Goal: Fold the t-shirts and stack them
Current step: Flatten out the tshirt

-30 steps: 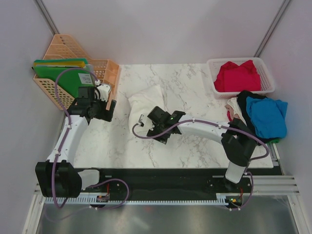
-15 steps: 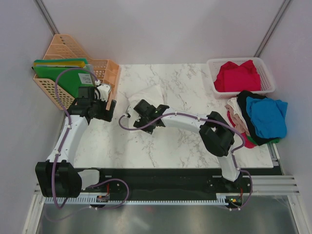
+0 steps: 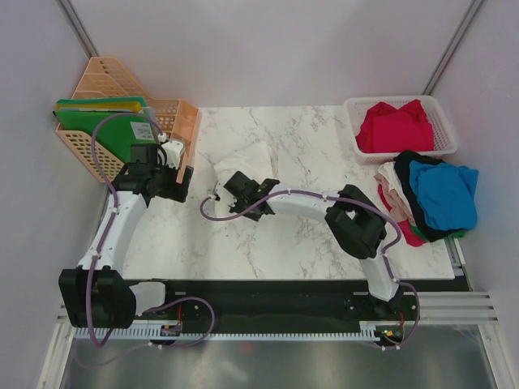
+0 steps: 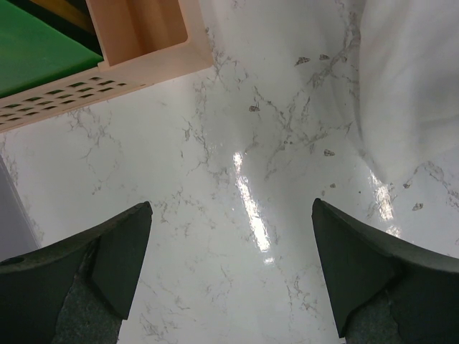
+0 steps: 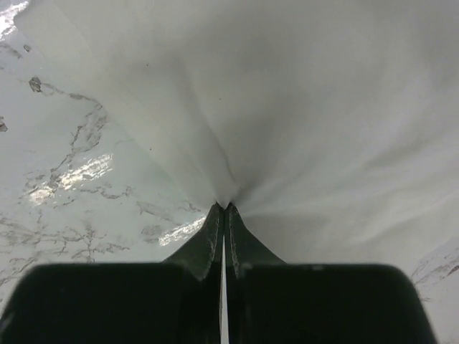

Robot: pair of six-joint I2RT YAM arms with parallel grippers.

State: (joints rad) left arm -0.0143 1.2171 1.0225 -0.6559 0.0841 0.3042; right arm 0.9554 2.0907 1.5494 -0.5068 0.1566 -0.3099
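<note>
Because the white shirt, at frame centre, looks to be light, limp cloth, it is best gripped at a hem or corner. Right jaws are clamped on a pinch of its edge; left jaws stand apart, holding nothing. Mid-right: pile of blue, black and beige shirts. Upper right: basket holding a red shirt. Upper left: crate holding green folders.

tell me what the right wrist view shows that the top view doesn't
Only the right wrist view shows the right gripper shut, pinching a fold of the white t-shirt. Only the top view shows the red t-shirt in the basket, the blue t-shirt near it, and the left gripper. Both show the white t-shirt and the marble table.
</note>
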